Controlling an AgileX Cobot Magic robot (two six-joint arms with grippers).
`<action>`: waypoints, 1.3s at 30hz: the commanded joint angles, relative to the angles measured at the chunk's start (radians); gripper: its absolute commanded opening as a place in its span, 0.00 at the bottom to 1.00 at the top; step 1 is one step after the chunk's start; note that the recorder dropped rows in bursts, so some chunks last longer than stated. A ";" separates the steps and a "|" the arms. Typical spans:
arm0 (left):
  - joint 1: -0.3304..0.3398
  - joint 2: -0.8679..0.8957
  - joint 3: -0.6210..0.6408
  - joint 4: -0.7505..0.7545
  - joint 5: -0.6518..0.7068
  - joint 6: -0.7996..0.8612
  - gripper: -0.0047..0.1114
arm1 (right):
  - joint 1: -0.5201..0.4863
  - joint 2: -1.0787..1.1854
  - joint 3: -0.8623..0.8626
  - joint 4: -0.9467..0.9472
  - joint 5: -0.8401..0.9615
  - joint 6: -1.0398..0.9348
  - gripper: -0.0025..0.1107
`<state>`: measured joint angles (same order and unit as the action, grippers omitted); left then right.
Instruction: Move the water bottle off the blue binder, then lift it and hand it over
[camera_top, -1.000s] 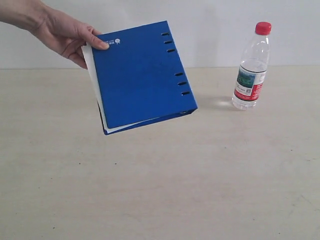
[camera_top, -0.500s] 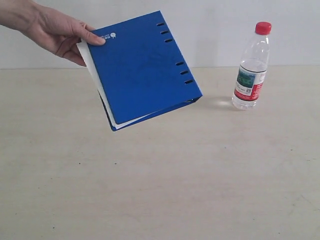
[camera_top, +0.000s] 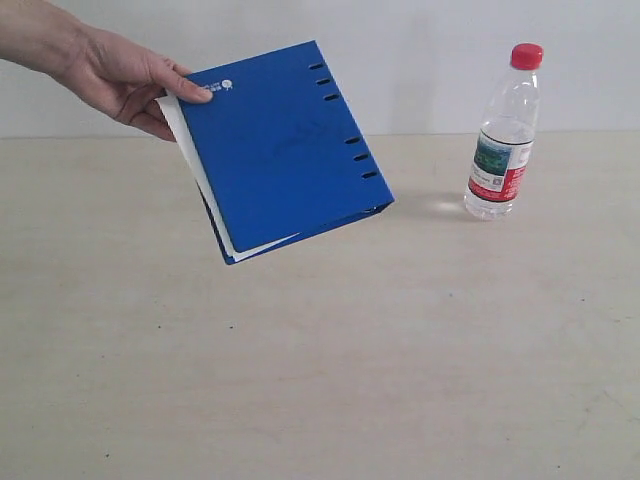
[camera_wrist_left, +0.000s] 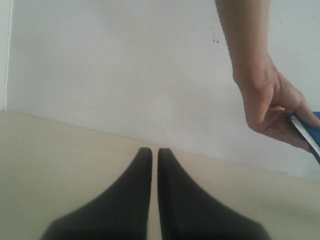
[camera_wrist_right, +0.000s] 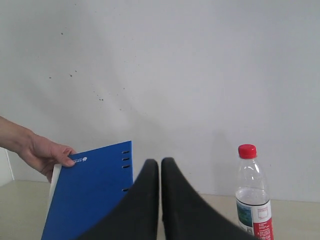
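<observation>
The water bottle (camera_top: 505, 135) stands upright on the table (camera_top: 400, 350), cap toward 12 o'clock, at 3 o'clock of the blue binder (camera_top: 282, 150). A hand (camera_top: 125, 85) grips the binder's 10 o'clock corner, seemingly clear of the table, its long axis running 11 to 5 o'clock. Both the left tool (camera_wrist_left: 154, 152) and right tool (camera_wrist_right: 160, 162) are closed, empty.

A pale beige counter (camera_top: 320, 380) fills the lower part of the scene. Its matte surface has a faint streaky grain, with a few tiny dark specks (camera_top: 230, 327) scattered across it and light scuffs toward the near right corner. Behind it a plain white wall (camera_top: 430, 70) rises from the counter's far edge. Seen closer from the wrist cameras, the wall carries a loose scatter of small dark spots (camera_wrist_right: 100, 99).
</observation>
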<state>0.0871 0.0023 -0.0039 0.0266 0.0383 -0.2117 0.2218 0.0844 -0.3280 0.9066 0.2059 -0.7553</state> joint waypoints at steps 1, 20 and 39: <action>-0.015 -0.002 0.004 0.019 0.007 0.123 0.08 | -0.003 -0.003 0.003 0.003 0.001 -0.002 0.02; -0.015 -0.002 0.004 0.015 0.242 0.232 0.08 | -0.003 -0.003 0.003 0.003 0.001 -0.002 0.02; -0.015 -0.002 0.004 0.015 0.243 0.232 0.08 | -0.003 -0.003 0.003 0.003 0.001 -0.002 0.02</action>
<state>0.0803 0.0023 -0.0039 0.0421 0.2800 0.0130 0.2218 0.0844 -0.3280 0.9108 0.2059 -0.7553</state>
